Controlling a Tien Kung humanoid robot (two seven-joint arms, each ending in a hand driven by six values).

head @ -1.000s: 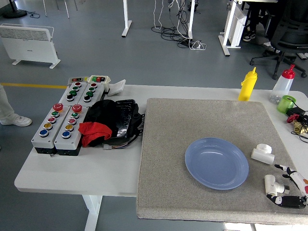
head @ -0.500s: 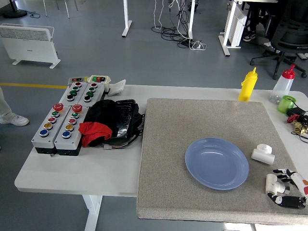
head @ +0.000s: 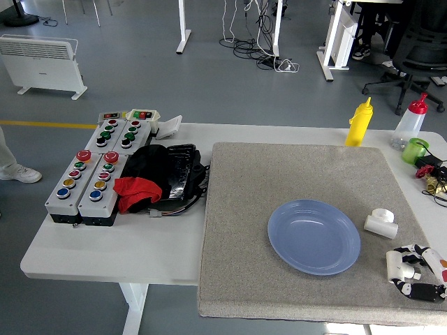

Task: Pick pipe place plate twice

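Since the earlier frame, the right robot hand (head: 418,272) had closed in around the nearer pipe fitting (head: 397,264), its fingers (head: 408,251) curled over and under the white piece at the mat's (head: 279,174) right front corner. That fitting lay just right of the blue plate (head: 314,236), not on it. A second pipe fitting (head: 380,223) sat beside the plate's right rim, untouched, on the bench (head: 105,248).
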